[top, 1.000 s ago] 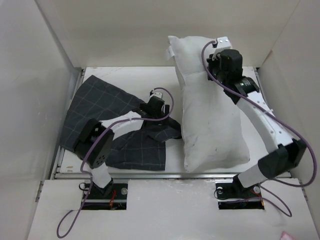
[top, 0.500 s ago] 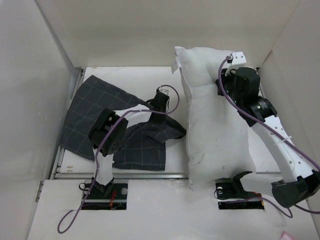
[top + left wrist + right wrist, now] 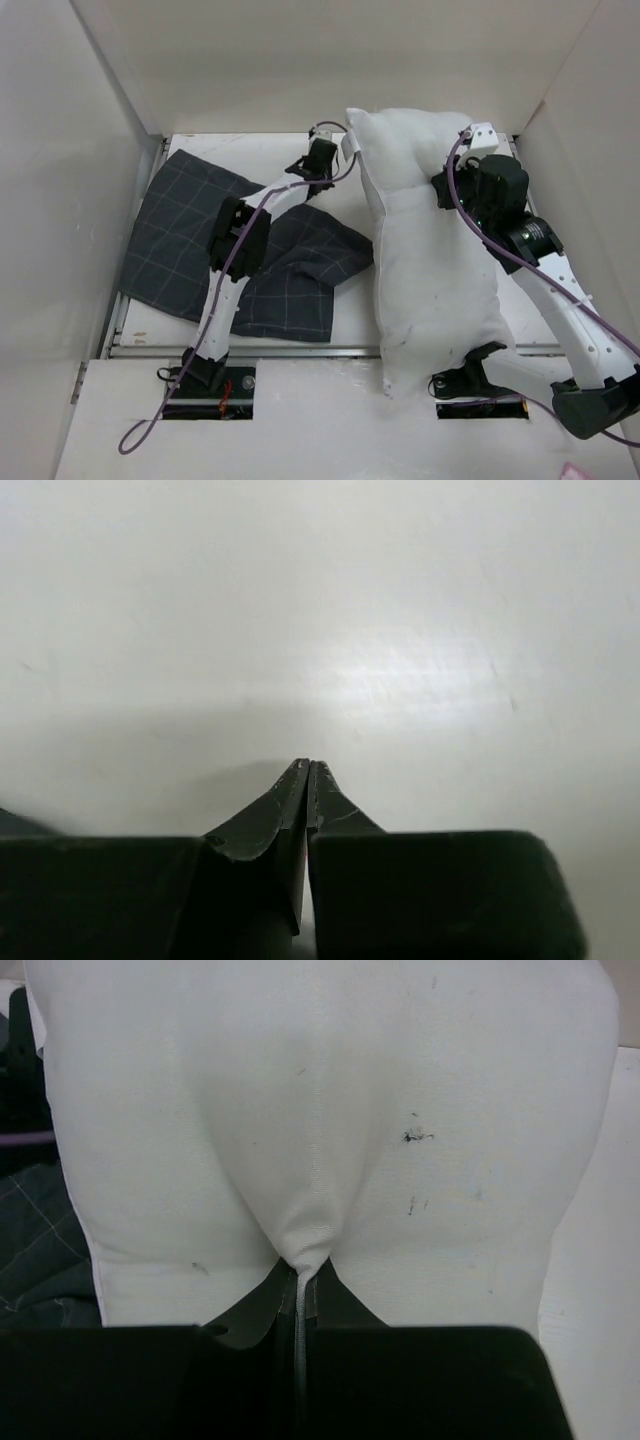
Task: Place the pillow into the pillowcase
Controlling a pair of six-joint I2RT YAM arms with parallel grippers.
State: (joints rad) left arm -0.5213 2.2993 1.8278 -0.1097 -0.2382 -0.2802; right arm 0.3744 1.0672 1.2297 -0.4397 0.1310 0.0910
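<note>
Plainly the pillow (image 3: 430, 260) lies beside the pillowcase (image 3: 180, 235), pinched by the right tool (image 3: 298, 1275); left tool (image 3: 307, 770) closed tight.

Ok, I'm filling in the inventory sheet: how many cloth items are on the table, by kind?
pillow: 1
pillowcase: 1
total: 2
</note>
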